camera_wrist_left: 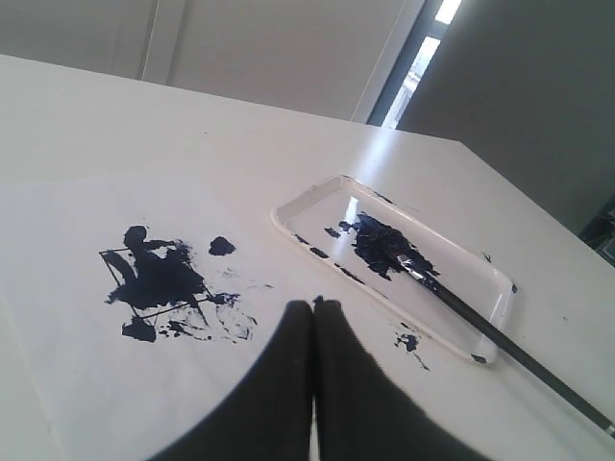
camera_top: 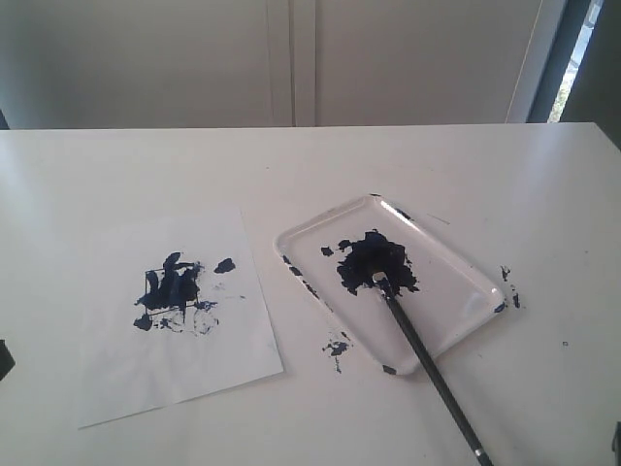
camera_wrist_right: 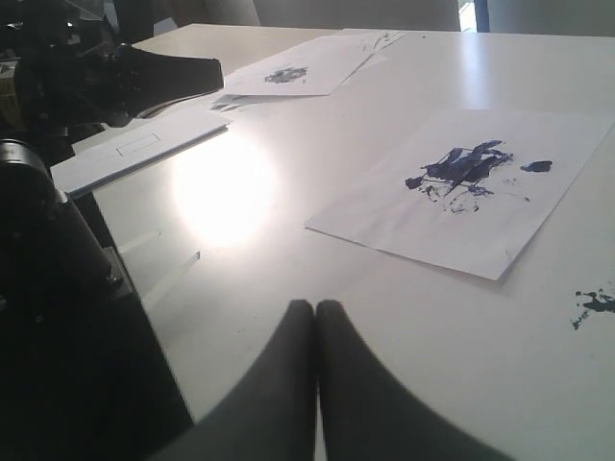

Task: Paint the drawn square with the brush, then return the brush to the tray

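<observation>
The drawn square [camera_top: 172, 291] sits on a white paper sheet [camera_top: 116, 379], smeared with dark blue paint; it also shows as the square [camera_wrist_left: 154, 279] and the square [camera_wrist_right: 461, 168]. To its right lies the clear tray [camera_top: 466, 277], also the tray [camera_wrist_left: 495, 288], with a blue paint blob. The brush [camera_top: 427, 364] rests with its tip in the blob and its handle over the tray's near rim; the brush [camera_wrist_left: 500, 341] shows likewise. My left gripper [camera_wrist_left: 314, 304] is shut and empty, held up clear of the paper. My right gripper [camera_wrist_right: 316, 306] is shut and empty over bare table.
Blue paint specks [camera_top: 337, 346] mark the table near the tray. In the right wrist view more painted sheets [camera_wrist_right: 288, 72] and a stack of paper [camera_wrist_right: 135, 154] lie farther off, and the other arm [camera_wrist_right: 106, 72] is at the table edge.
</observation>
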